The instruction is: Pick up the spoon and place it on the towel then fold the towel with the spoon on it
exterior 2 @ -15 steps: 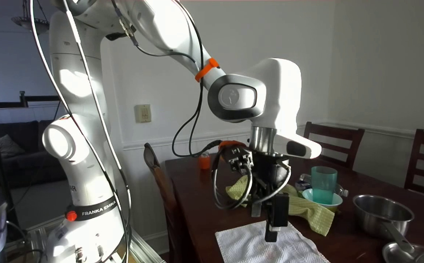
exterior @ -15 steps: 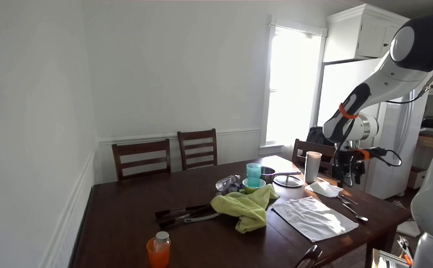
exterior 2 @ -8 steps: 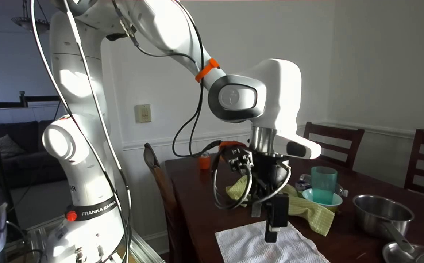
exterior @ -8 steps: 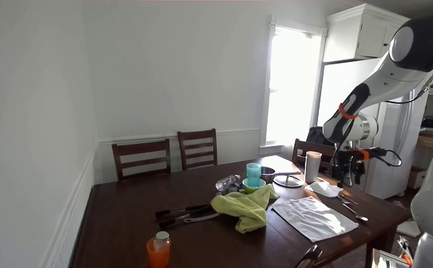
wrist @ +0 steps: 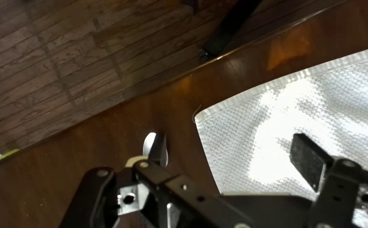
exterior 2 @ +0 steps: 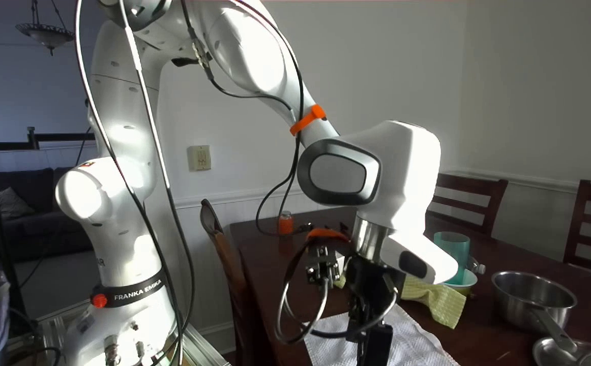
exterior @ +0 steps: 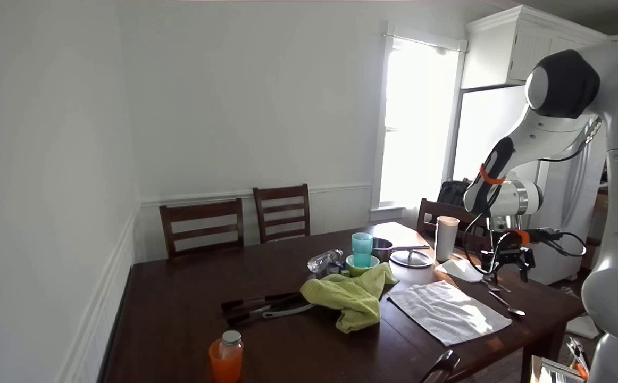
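Note:
The silver spoon (exterior: 515, 311) lies on the dark table beside the white towel (exterior: 447, 314). In the wrist view, part of the spoon's bowl (wrist: 149, 144) shows behind one finger; its handle is hidden by the gripper. The towel lies flat and unfolded; its corner shows in the wrist view (wrist: 231, 139) and part of it in an exterior view (exterior 2: 407, 338). My gripper (wrist: 234, 155) is open and empty, above the table, one finger over the spoon and the other over the towel. The gripper also shows in both exterior views (exterior: 508, 274) (exterior 2: 374, 348). The spoon is hidden in one of them.
A white napkin (exterior: 460, 269) with other cutlery lies near the spoon. A tumbler (exterior: 446, 239), pot lid (exterior: 411, 259), pot (exterior 2: 534, 300), teal cup (exterior: 362, 250) and green cloth (exterior: 346, 300) stand or lie beyond the towel. The table edge (wrist: 171, 83) runs close by.
Between half a second ago and now, the arm has lowered and the wrist has turned, bringing the gripper closer to the table. The spoon and towel have not moved.

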Action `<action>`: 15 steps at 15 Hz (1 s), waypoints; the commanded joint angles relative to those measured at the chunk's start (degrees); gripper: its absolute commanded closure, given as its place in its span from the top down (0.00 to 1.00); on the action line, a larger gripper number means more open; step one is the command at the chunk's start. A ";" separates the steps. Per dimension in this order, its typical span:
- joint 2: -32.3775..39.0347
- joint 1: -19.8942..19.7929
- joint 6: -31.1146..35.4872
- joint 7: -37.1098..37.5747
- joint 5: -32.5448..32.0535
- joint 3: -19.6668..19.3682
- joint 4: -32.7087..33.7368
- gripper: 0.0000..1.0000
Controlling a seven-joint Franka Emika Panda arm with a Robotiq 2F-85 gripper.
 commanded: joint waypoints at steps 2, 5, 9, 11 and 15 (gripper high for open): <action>7.96 -5.59 3.13 -3.04 7.08 3.35 5.10 1.00; 12.01 -10.90 7.28 -6.52 11.71 7.45 7.97 1.00; 12.06 -13.23 8.61 -4.92 9.32 9.84 7.46 1.00; 12.23 -13.24 8.60 -4.85 9.26 9.91 7.45 1.00; 15.94 -14.23 12.01 -3.71 10.15 10.25 9.58 1.00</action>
